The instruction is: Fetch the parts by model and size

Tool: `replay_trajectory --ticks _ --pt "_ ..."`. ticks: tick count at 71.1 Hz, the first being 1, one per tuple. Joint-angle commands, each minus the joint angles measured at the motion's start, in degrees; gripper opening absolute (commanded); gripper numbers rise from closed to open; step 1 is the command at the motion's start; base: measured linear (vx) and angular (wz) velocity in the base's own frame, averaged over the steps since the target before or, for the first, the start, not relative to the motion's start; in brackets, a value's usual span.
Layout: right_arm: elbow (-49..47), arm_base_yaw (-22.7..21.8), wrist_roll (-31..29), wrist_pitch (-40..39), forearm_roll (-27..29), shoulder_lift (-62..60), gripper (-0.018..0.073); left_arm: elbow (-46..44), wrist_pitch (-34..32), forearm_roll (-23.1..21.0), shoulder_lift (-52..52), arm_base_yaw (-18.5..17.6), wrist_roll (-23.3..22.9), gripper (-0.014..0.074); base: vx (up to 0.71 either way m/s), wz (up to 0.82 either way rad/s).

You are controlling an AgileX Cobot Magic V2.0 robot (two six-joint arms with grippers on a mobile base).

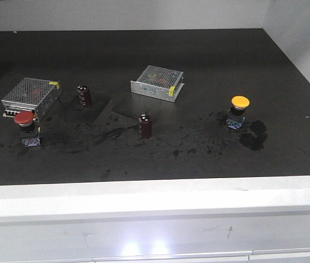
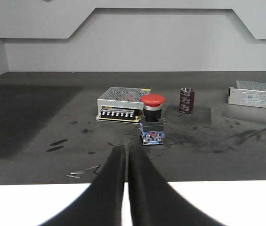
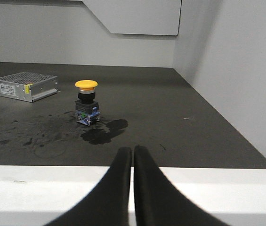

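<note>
A red-capped push-button part (image 1: 26, 127) (image 2: 152, 120) stands upright at the left of the dark table, just in front of a perforated silver box (image 1: 32, 96). A yellow-capped push-button part (image 1: 238, 112) (image 3: 86, 101) stands upright at the right. My left gripper (image 2: 126, 151) is shut with nothing in it, short of the red part, over the table's front edge. My right gripper (image 3: 133, 151) is shut and empty, well short of the yellow part and to its right. Neither gripper shows in the front view.
A second silver box (image 1: 157, 82) lies at the middle back. Two maroon cylinders (image 1: 84, 95) (image 1: 145, 125) stand between the parts. A white ledge (image 1: 155, 194) runs along the table's front. A grey wall (image 3: 231, 70) closes the right side. Small metal pins (image 2: 83, 172) lie near the left gripper.
</note>
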Motion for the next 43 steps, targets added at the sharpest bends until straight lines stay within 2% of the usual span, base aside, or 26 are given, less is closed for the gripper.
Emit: replay_trajectory --ticks 1,43 --pt "0.47 -0.24 -0.39 -3.97 -0.17 -0.64 -0.001 0.12 -4.43 -0.05 -0.67 0.26 -0.04 -0.0006 0.0 0.0" --pt "0.47 -0.24 -0.39 -4.47 -0.17 -0.64 -0.001 0.12 -4.43 -0.05 -0.67 0.26 -0.04 -0.0006 0.0 0.0"
